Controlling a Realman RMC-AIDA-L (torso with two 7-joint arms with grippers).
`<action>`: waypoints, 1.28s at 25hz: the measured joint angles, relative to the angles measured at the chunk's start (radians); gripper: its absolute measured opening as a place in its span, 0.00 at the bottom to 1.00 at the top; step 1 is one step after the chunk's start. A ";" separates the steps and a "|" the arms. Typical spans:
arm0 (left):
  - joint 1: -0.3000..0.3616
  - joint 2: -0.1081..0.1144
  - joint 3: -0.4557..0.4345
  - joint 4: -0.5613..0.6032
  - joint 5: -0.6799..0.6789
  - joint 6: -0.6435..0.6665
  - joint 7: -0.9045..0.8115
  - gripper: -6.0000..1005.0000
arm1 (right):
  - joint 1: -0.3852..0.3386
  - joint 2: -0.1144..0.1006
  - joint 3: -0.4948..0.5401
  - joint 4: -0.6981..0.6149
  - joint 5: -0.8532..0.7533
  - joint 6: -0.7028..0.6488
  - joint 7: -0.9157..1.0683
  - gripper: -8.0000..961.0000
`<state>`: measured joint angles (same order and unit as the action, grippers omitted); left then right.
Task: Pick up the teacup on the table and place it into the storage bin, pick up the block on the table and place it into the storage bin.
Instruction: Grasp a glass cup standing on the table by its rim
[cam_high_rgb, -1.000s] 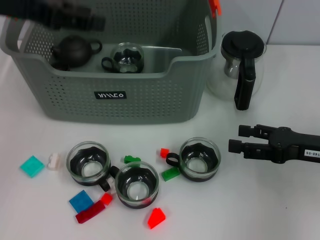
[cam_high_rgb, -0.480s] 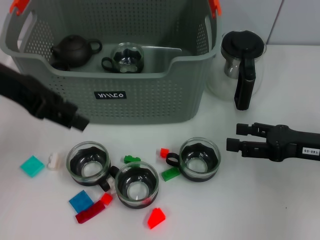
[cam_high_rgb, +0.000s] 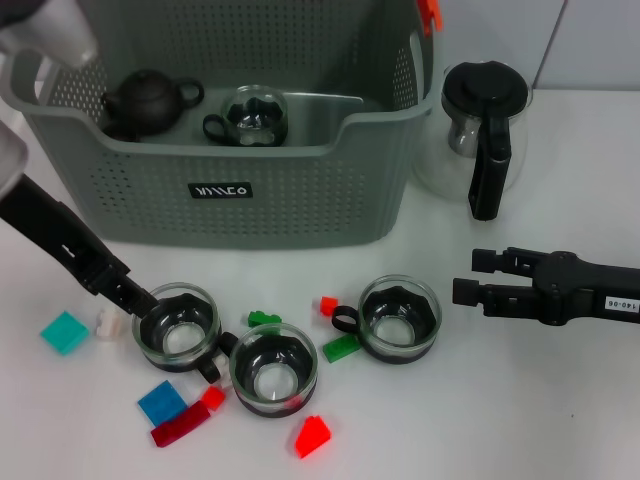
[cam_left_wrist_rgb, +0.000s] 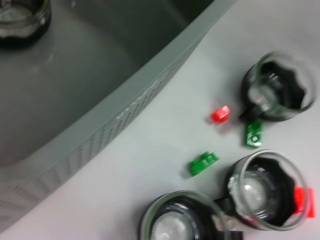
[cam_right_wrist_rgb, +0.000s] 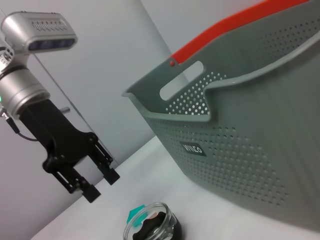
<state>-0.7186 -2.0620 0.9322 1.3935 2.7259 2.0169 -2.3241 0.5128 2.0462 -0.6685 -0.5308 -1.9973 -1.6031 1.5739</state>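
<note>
Hovering low over the desk (cam_high_rgb: 560, 400), my left gripper (cam_high_rgb: 140, 300) has its fingers parted, tips in the air above the leftmost teacup (cam_high_rgb: 177, 327). A small white block (cam_high_rgb: 107, 322) lies just beside that teacup, with a teal tile (cam_high_rgb: 64, 332) further toward the desk's left edge. My right gripper (cam_high_rgb: 467, 278) hangs open and empty near the right edge, pointing at the rightmost teacup (cam_high_rgb: 400, 318).

Three teacups stand in front of the storage bin (cam_high_rgb: 240, 190), all clear glass with dark ribbed bases and black handles; the middle teacup (cam_high_rgb: 272, 368) sits nearest the front edge, close against the leftmost one. Small plastic blocks crowd around them: a green block (cam_high_rgb: 263, 319), a red block (cam_high_rgb: 329, 305), a flat green piece (cam_high_rgb: 342, 348), a red wedge (cam_high_rgb: 312, 436), a blue tile (cam_high_rgb: 161, 402) and a dark red bar (cam_high_rgb: 180, 428).

The storage bin is grey perforated plastic with a cut-out handle and an orange clip (cam_high_rgb: 429, 12). Inside it rest a dark teapot (cam_high_rgb: 147, 102) and another glass cup (cam_high_rgb: 250, 116). A glass jug (cam_high_rgb: 480, 130) with a black lid stands beside the bin's right wall.
</note>
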 joint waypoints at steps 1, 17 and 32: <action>-0.001 -0.014 0.014 0.006 0.027 -0.014 0.000 0.58 | -0.001 0.000 0.000 0.000 0.000 0.000 0.000 0.95; 0.019 -0.075 0.247 0.014 0.128 -0.203 0.047 0.57 | -0.007 0.003 0.001 0.000 0.000 0.007 0.000 0.95; 0.026 -0.082 0.275 -0.037 0.130 -0.272 0.111 0.57 | -0.022 0.000 0.008 0.018 0.000 0.000 0.000 0.95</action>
<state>-0.6929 -2.1441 1.2073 1.3563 2.8563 1.7446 -2.2129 0.4908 2.0465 -0.6609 -0.5126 -1.9972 -1.6028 1.5739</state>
